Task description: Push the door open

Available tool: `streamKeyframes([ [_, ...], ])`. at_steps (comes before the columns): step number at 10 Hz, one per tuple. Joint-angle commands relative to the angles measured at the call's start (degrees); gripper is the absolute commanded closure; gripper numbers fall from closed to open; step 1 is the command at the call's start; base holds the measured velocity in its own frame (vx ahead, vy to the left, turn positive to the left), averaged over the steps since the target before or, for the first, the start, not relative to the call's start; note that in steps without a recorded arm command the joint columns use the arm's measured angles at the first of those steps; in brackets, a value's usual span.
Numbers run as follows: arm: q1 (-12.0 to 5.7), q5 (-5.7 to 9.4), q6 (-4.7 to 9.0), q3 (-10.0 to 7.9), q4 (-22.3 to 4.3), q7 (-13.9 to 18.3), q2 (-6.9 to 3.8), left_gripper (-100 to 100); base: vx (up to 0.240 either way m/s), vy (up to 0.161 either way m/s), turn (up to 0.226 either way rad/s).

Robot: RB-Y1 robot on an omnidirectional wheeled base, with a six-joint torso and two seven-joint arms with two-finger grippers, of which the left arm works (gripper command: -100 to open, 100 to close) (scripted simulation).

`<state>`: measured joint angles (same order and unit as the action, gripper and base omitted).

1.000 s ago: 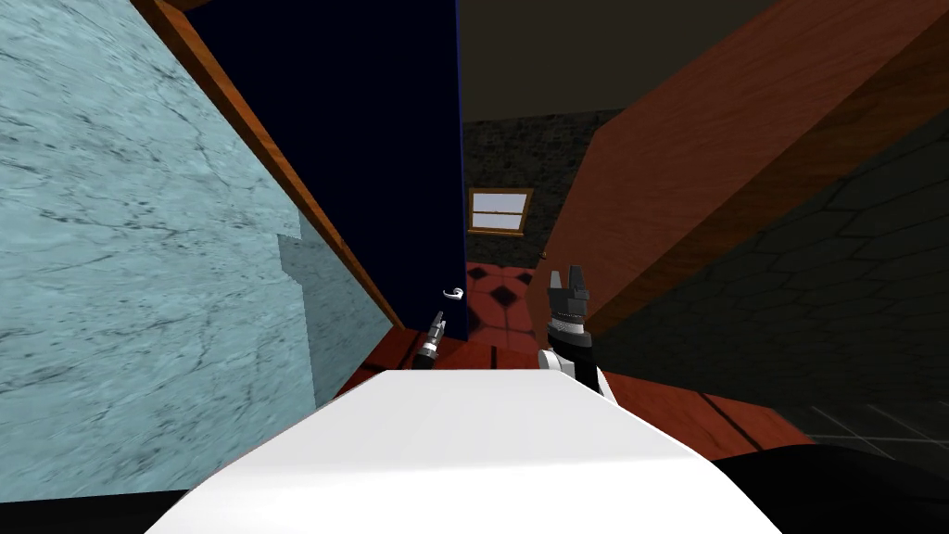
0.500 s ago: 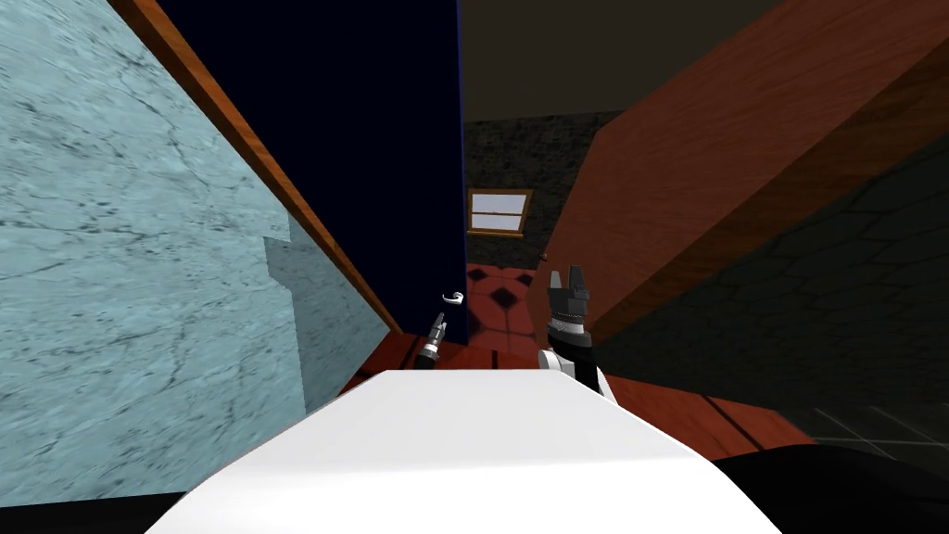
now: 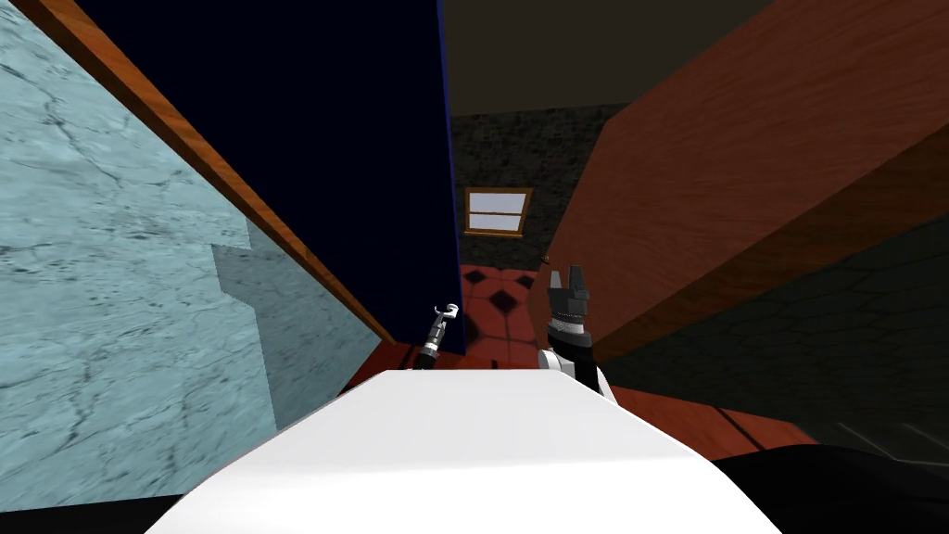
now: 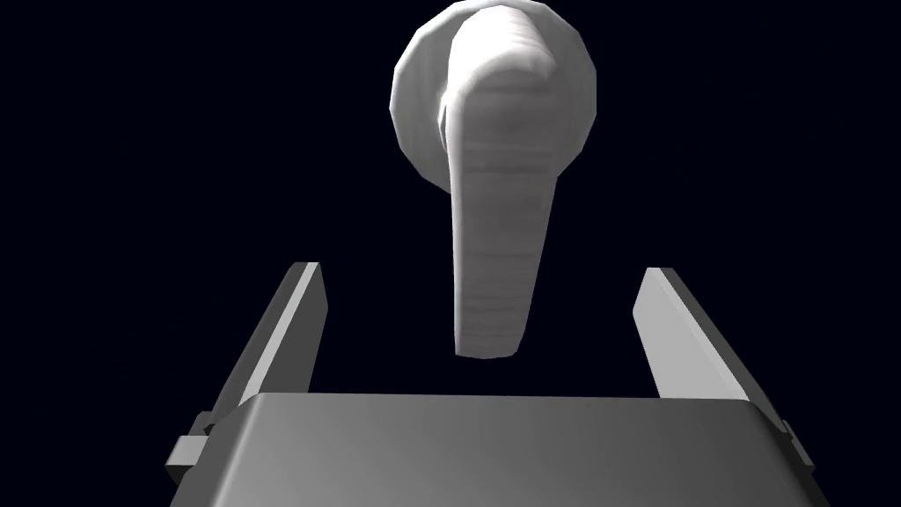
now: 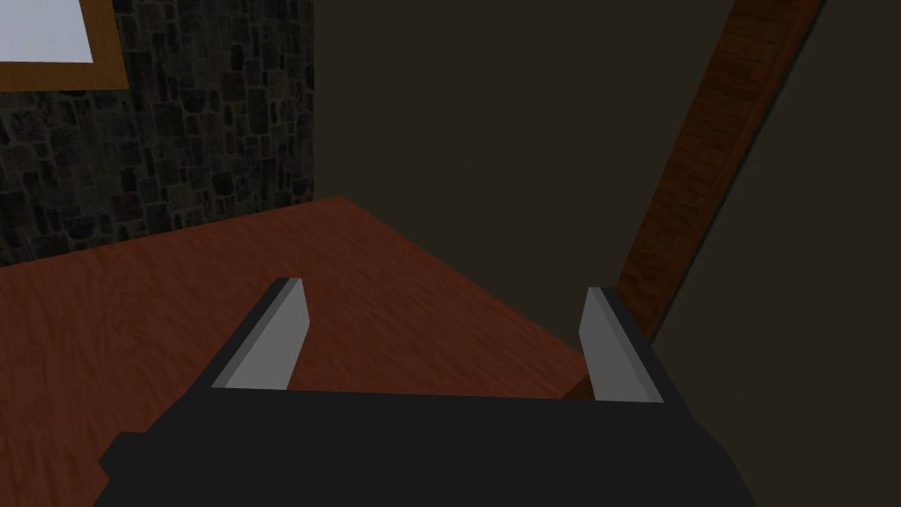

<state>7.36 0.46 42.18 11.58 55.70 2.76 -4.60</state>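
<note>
Wall (image 3: pixel 93 278): pale blue and marbled, across the left of the head view.
Door (image 3: pixel 324 139): dark navy, upper centre-left, with its free edge running down the middle. In the left wrist view it is a flat dark plane (image 4: pixel 132 132) behind the handle.
Wooden panel (image 3: pixel 741 167): reddish brown, upper right.
Door frame (image 3: pixel 213 176): a brown strip between the wall and the door.
Floor (image 3: pixel 500 297): red tiles with black diamonds, seen past the door's edge.
Window (image 3: pixel 498 210): small, at centre.
Right gripper (image 3: pixel 567 278): right of centre, away from the door. Its wrist view (image 5: pixel 444 286) shows the fingers wide apart, holding nothing.
Left gripper (image 3: pixel 436 334): at the door's lower edge, just under the handle. Its wrist view (image 4: pixel 484 271) shows the fingers wide apart.
Handle (image 3: pixel 449 310): a tiny pale hook in the head view. The wrist view shows a round plate and lever (image 4: pixel 493 220), with the lever's tip between the fingers and touching neither.
</note>
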Motion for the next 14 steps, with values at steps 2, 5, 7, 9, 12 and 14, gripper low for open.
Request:
streamKeyframes([
  [2,-0.69,0.11,0.07,-0.47,-0.91,-0.20,0.53,-100,0.196,-0.034,-0.028],
  [5,-0.53,0.09,0.02,-0.37,-0.66,-0.14,0.40,100,0.014,-0.002,0.000],
  [7,-0.53,0.09,0.02,-0.37,-0.66,-0.14,0.40,100,-0.007,0.003,-0.010],
  [9,-0.53,0.09,0.02,-0.37,-0.66,-0.14,0.40,100,0.000,0.000,0.000],
  [12,-1.00,0.73,-0.10,-1.94,-1.00,-0.63,-0.08,100,0.130,-0.061,0.042],
  [14,-1.20,1.18,-0.10,-3.03,-1.27,-0.96,-0.31,100,0.158,-0.064,0.040],
])
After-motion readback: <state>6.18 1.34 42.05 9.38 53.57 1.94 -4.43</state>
